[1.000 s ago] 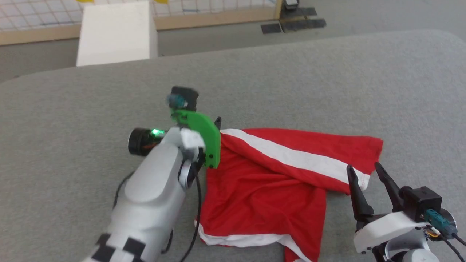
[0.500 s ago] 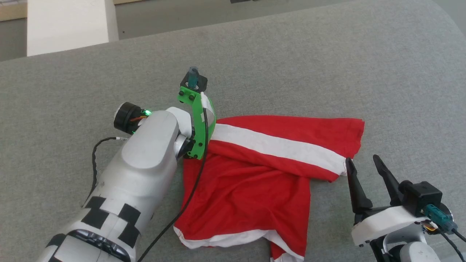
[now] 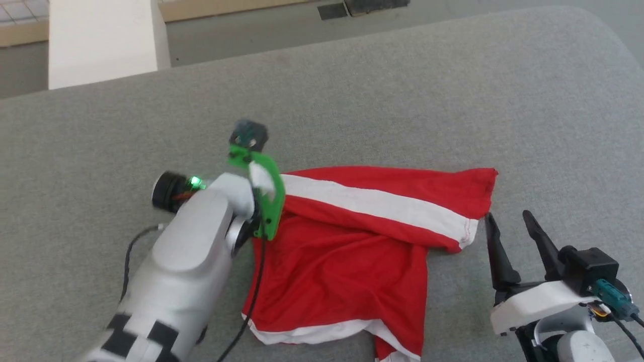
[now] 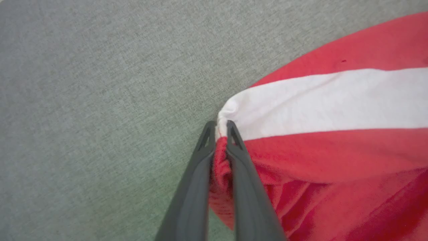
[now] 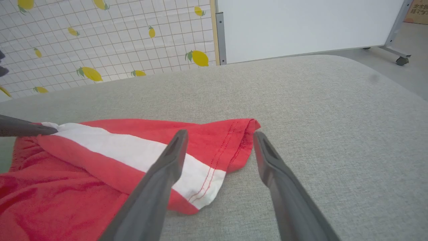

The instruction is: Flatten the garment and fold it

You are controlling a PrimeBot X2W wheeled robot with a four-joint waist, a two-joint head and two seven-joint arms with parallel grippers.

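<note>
On the grey padded table (image 3: 402,100), toward the robot's side of it, the shorts (image 3: 347,251) lie rumpled, red with a white stripe (image 3: 372,203) running along the far fold from left to right. Left gripper (image 4: 220,123) is down at the stripe's left end, fingers squeezed together with a pinch of fabric clamped between them, right at the corner where white meets red. Right gripper (image 3: 507,215) sits low at the right, fingers spread apart and gripping nothing, tips just beside the stitched hem (image 5: 214,174) at the stripe's right end; whether they touch it is hard to tell. Top layer is folded over diagonally, its lower edge crossing the red panel beneath, and white trim (image 3: 312,332) curves along the near edge. Plenty of room here: bare grey cloth stretches beyond the shorts to the table's rounded far edge, and wide to the left and right as well. Past that edge, floor (image 3: 251,30) and a white block (image 3: 100,45) at the far left.
</note>
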